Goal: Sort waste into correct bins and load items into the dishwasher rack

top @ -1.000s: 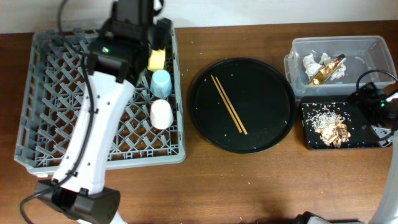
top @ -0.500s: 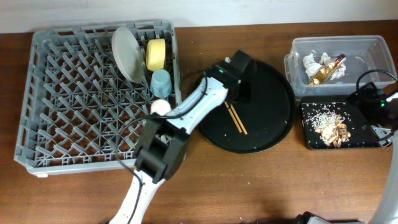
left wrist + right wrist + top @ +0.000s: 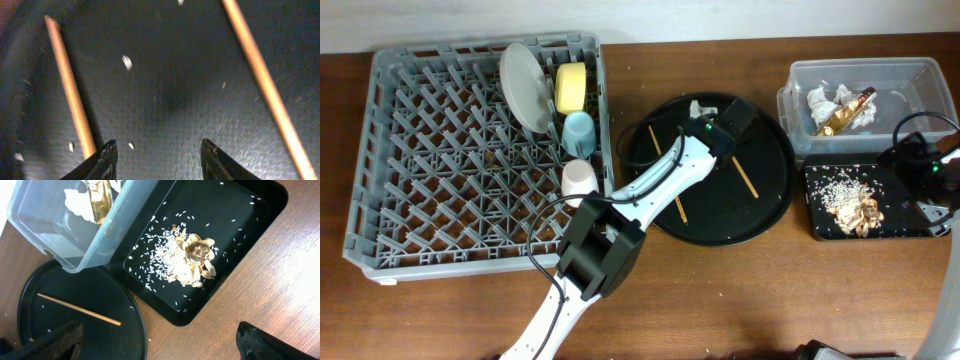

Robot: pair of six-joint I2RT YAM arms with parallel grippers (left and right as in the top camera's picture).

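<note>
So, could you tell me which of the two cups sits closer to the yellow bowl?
The light blue cup, right next to the yellow bowl; the pale pink cup lies beyond it.

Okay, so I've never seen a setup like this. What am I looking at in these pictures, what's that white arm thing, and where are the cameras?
These are two robot arms at a wooden table, each ending in a two-finger gripper. One picture is taken from above. The other two come from small cameras on the wrists, each looking past that arm's own fingers.

From above, the white left arm reaches over a round black tray where two chopsticks lie. Its wrist view shows the left gripper open and empty, with a chopstick on either side.

The grey dishwasher rack holds a plate, yellow bowl, blue cup and pink cup.

On the right, a clear tub holds tissues and a wrapper. The shallow black tray beside it holds food scraps and rice. The right gripper hangs open there, holding nothing.
</note>
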